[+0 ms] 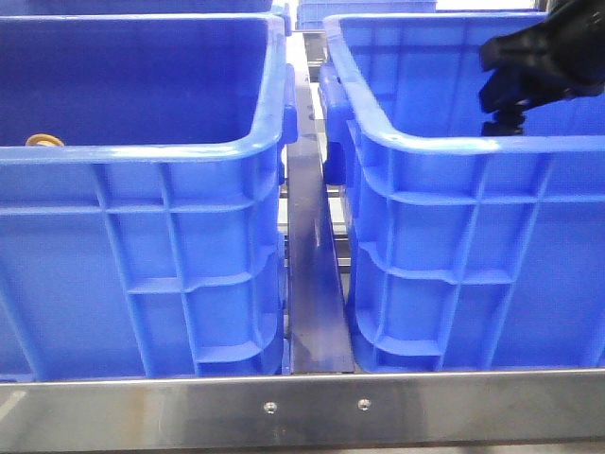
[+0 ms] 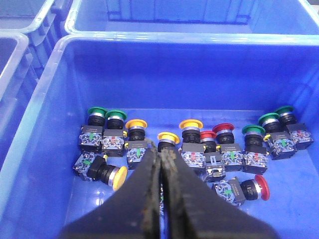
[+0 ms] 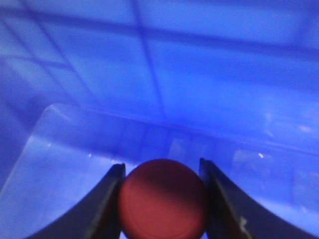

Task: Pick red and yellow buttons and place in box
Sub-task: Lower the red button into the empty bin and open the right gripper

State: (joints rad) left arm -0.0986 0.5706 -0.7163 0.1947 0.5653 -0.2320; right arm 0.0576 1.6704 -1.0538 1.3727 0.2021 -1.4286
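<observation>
My right gripper (image 3: 162, 168) is shut on a dark red button (image 3: 163, 199), its round cap filling the gap between the two fingers. In the front view this gripper (image 1: 506, 121) hangs inside the right-hand blue box (image 1: 454, 147), close to its near wall. My left gripper (image 2: 162, 152) is shut with nothing in it, above a blue crate (image 2: 50, 99) whose floor holds several push-buttons. A yellow button (image 2: 168, 138) stands just beyond the fingertips. A red button (image 2: 208, 135) stands to one side of it. The left arm does not show in the front view.
Green-capped buttons (image 2: 97, 112) are mixed in with the red and yellow ones. A yellow cap (image 1: 43, 140) peeks over the left crate's near rim (image 1: 142, 151). A metal rail (image 1: 312, 265) runs between the two crates. More blue crates (image 2: 189, 15) stand behind.
</observation>
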